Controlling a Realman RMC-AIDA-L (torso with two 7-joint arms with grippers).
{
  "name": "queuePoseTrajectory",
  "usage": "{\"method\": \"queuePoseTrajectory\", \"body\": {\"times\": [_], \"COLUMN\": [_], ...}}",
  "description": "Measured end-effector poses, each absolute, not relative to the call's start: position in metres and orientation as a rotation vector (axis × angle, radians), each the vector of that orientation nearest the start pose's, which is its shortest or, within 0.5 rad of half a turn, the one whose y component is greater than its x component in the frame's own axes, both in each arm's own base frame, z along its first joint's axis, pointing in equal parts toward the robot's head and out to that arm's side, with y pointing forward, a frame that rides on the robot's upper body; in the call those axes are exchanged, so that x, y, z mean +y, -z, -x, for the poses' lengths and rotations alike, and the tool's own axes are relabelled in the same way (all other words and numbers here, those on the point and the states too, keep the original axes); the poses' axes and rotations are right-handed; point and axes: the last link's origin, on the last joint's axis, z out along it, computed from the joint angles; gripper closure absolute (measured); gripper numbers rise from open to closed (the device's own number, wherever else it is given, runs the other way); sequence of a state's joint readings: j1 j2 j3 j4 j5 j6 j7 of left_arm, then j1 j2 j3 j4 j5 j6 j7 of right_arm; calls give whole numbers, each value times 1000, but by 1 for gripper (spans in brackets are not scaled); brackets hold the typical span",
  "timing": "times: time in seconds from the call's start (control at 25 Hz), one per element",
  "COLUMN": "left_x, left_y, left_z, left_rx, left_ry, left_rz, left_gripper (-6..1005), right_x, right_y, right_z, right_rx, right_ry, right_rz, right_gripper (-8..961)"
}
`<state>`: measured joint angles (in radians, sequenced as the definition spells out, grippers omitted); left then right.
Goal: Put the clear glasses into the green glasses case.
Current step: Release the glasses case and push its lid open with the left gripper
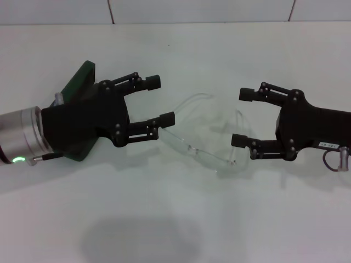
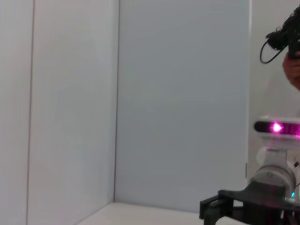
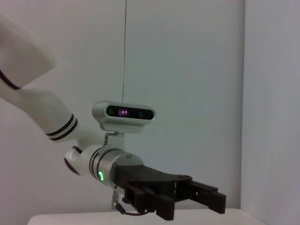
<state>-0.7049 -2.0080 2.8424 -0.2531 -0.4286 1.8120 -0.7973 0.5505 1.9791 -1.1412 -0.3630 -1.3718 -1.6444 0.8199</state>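
The clear glasses [image 1: 189, 147] lie on the white table in the middle of the head view, with their arms pointing toward the far side. My left gripper [image 1: 162, 99] is open just left of them, its near fingertip close to the lens end. My right gripper [image 1: 241, 117] is open just right of them, its near fingertip by the other lens end. Neither gripper holds anything. The green glasses case [image 1: 82, 75] lies under my left gripper's body and is mostly hidden, so I cannot tell whether its lid is up. The right wrist view shows my left gripper [image 3: 206, 197] from the right.
The white table [image 1: 181, 219] runs wide in front of the glasses and behind them up to a white tiled wall [image 1: 197, 10]. The left wrist view shows white wall panels [image 2: 183, 93] and my right arm's wrist camera [image 2: 276, 127].
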Motion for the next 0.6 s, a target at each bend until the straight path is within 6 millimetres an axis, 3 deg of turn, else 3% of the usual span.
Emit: {"method": "queuePoseTrajectory", "body": {"times": [0.44, 0.6], "left_x": [316, 344], "left_y": [9, -12], "left_z": [253, 261], "left_rx": [-240, -409], "left_ry": [1038, 934], "left_rz": [2647, 2530], "left_gripper": [185, 186], "right_x": [315, 316], "right_y": [13, 13], "right_z": [-235, -237], "right_rx": [-23, -12], "right_ry": [-1022, -1004], "right_rz": [2698, 2693], "right_gripper": [81, 81]}}
